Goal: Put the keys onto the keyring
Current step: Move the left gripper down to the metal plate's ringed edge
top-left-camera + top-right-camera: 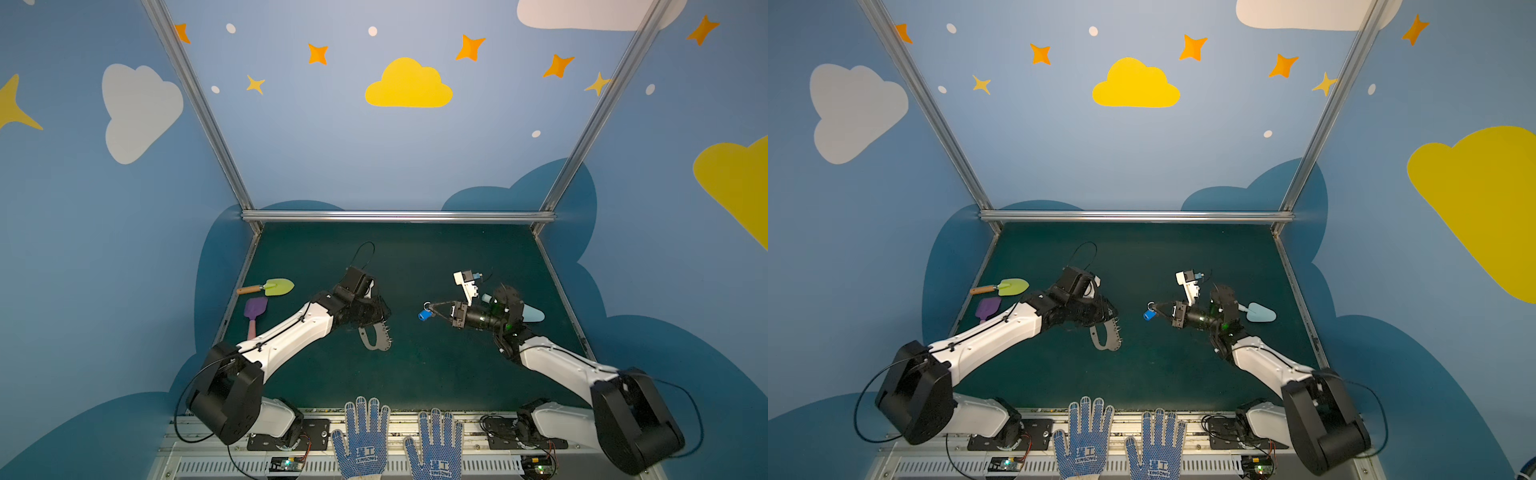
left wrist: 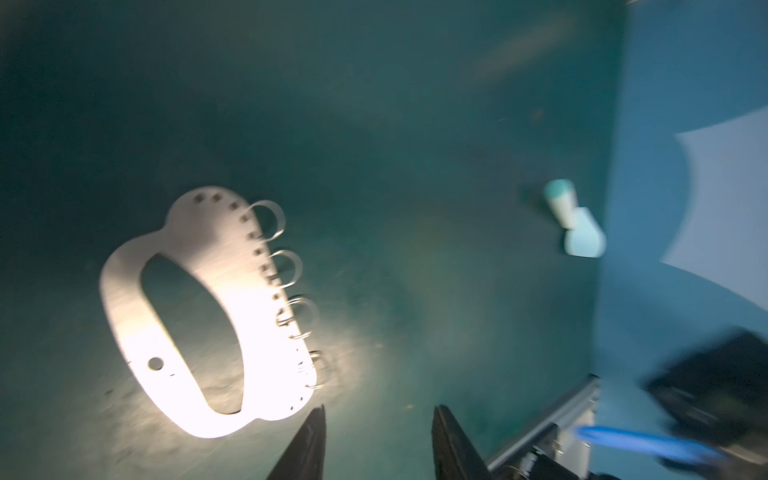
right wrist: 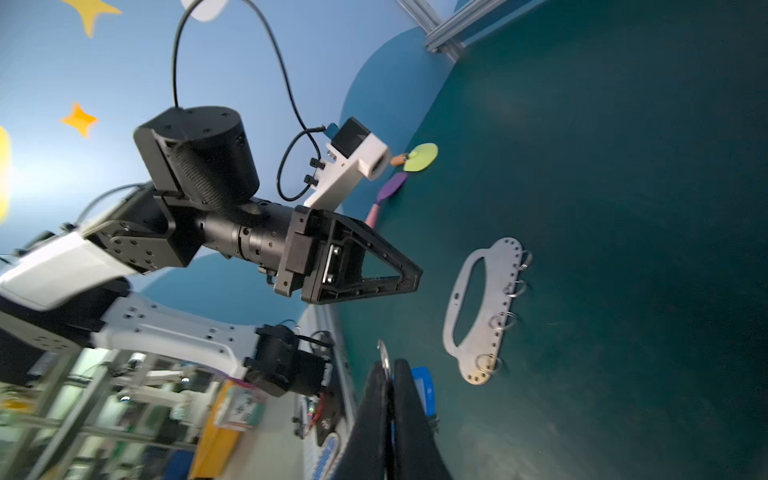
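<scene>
The keyring (image 1: pixel 376 340) (image 1: pixel 1106 337), a flat grey plate with an oval cutout and little wire rings, lies flat on the green table, left of the middle. My left gripper (image 2: pixel 378 411) is open and empty, its fingers just beside one end of the keyring (image 2: pixel 253 316). In the right wrist view the left gripper (image 3: pixel 409 278) hovers a little off the keyring (image 3: pixel 494 307). My right gripper (image 1: pixel 432 309) (image 3: pixel 388 368) is shut on the keys (image 1: pixel 424 316) (image 1: pixel 1149 315). Their blue tag (image 3: pixel 424 386) hangs beside the fingers, and silver metal pokes out at the tips.
A green spade (image 1: pixel 274 286) and a purple spade (image 1: pixel 254 311) lie by the left rail. A pale blue spade (image 1: pixel 534 314) (image 2: pixel 575 224) lies behind the right wrist. Two dotted blue gloves (image 1: pixel 361 436) rest on the front edge. Metal rails border the table.
</scene>
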{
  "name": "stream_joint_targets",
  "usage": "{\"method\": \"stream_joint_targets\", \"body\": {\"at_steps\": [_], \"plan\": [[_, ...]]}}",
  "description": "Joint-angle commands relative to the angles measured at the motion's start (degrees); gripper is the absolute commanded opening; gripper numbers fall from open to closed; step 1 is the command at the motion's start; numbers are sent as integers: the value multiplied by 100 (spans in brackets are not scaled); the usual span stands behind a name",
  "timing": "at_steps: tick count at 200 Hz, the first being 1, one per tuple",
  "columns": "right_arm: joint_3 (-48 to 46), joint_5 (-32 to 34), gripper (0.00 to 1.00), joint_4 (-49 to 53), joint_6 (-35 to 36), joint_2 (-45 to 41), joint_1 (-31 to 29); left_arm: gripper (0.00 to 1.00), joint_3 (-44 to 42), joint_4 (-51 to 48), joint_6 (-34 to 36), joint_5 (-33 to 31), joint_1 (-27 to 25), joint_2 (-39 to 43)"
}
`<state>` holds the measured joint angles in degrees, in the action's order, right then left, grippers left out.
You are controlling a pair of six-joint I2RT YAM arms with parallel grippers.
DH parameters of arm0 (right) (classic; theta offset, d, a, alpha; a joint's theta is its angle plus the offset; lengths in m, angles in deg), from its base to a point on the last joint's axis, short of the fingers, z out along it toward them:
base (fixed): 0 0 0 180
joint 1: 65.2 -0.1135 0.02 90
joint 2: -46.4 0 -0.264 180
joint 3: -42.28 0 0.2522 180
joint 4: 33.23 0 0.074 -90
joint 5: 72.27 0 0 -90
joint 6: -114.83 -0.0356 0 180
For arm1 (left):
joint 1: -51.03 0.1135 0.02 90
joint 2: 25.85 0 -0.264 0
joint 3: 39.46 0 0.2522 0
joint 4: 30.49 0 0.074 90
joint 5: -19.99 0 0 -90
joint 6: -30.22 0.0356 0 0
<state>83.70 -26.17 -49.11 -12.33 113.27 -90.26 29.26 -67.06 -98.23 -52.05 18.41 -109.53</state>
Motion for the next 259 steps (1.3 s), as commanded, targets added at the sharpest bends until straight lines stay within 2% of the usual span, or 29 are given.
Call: {"method": "stream_joint_targets", "body": {"at_steps": [1, 42, 78, 89, 100, 121, 155, 193, 259], "plan": [[158, 965, 0, 1963, 1085, -541, -98, 44, 95, -455, -120, -226, -39, -404], [70, 1184, 0, 2322, 1212, -853, -172, 44, 478, -484, -193, -158, -383, -1126], [48, 1228, 0, 2259, 1220, -731, -279, 44, 847, -982, -88, -536, -679, -1577], [44, 1226, 0, 2231, 1215, -703, -303, 44, 851, -977, -119, -544, -685, -1599], [51, 1242, 0, 2211, 1219, -689, -328, 46, 827, -926, -177, -813, -680, -1582], [45, 1260, 0, 2190, 1216, -697, -355, 52, 926, -930, -372, -1057, -611, -1620], [62, 1300, 0, 2272, 1238, -780, -394, 52, 1001, -748, -576, -1137, -483, -1715], [25, 1375, 0, 2321, 1256, -887, -399, 49, 1492, -1112, -154, -1159, -524, -2025], [100, 1490, 0, 2542, 1359, -1104, -386, 35, 2951, -2781, 805, -1985, -891, -3028]]}}
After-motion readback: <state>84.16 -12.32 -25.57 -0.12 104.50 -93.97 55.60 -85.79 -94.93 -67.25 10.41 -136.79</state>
